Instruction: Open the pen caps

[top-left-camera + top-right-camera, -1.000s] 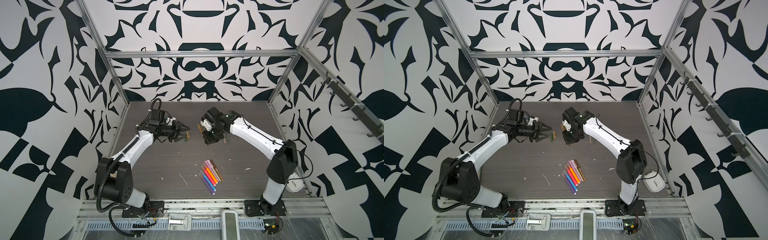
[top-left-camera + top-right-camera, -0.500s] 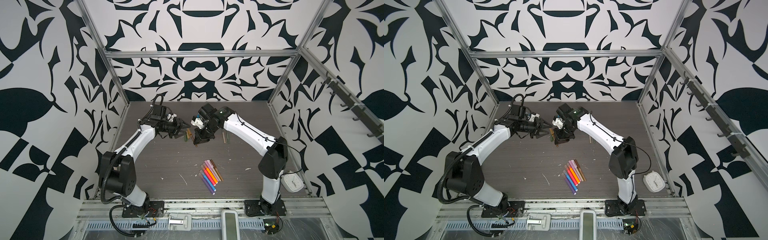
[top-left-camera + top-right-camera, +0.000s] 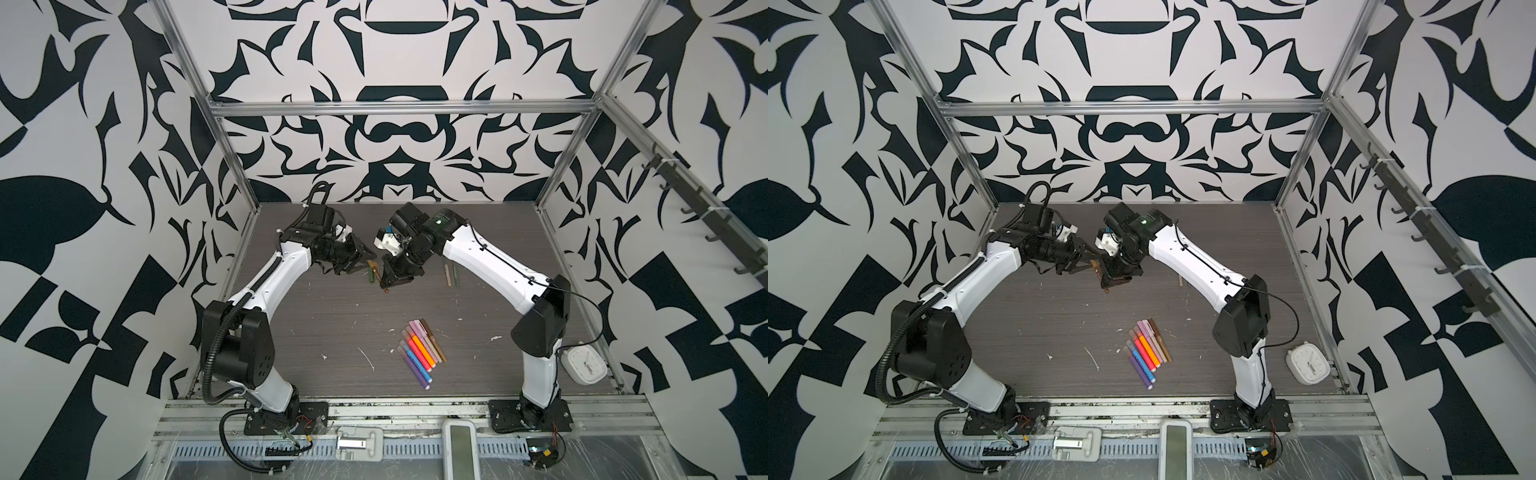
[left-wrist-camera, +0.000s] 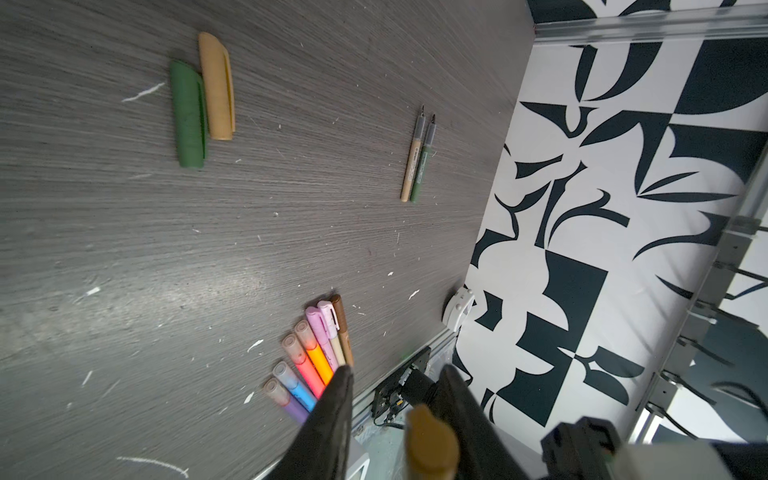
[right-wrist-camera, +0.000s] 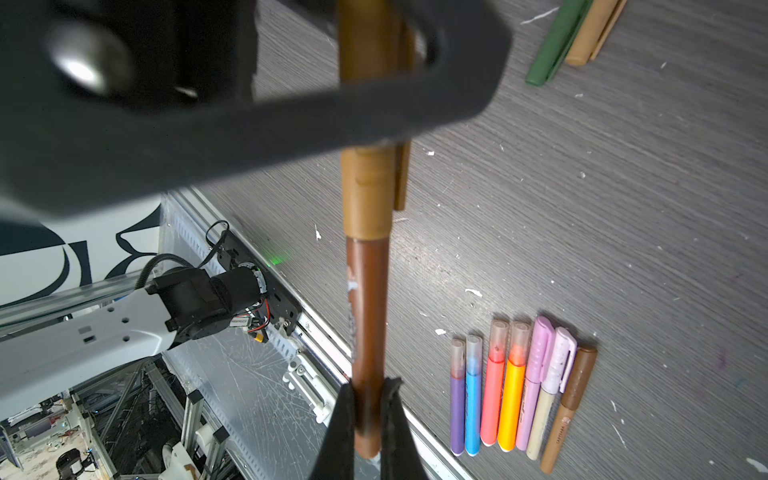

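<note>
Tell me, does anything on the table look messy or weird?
Small white flecks and streaks litter the dark table, mostly near the row of capped pens. A small white clock sits in the front corner beside the right arm, unrelated to pens.

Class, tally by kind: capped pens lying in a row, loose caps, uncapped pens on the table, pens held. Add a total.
Capped pens in the row: 7
Loose caps: 2
Uncapped pens: 2
Held brown pen: 1
Total: 12
</note>
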